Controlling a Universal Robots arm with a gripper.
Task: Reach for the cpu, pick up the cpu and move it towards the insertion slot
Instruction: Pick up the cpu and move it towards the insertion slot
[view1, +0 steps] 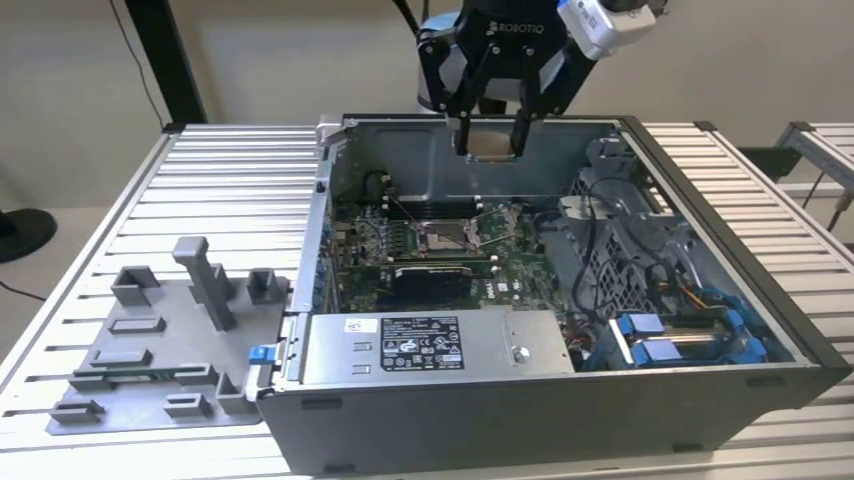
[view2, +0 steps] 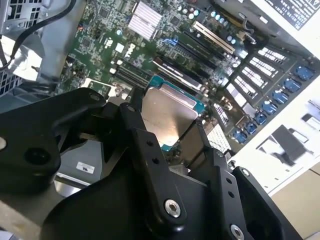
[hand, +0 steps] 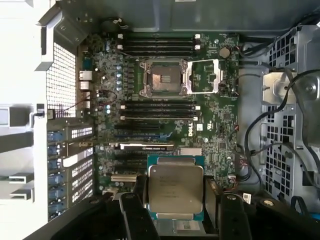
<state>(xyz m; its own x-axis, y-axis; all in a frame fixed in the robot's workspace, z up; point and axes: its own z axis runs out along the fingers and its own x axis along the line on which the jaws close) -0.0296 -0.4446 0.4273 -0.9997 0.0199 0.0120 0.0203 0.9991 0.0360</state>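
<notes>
Cpu (hand: 175, 188) clamped between gripper (hand: 176, 200) fingers, lifted above open case (view1: 747, 280), short of insertion slot (hand: 163, 78) on motherboard (hand: 210, 125).

Even, diffuse indoor light, exterior view soft with mild shadow inside the computer case (view1: 747, 300); second wrist view tilted, glare on the cpu (view2: 167, 117) lid, near black fingers (view2: 150, 165) blurred; first wrist view blown-out white along one edge
</notes>
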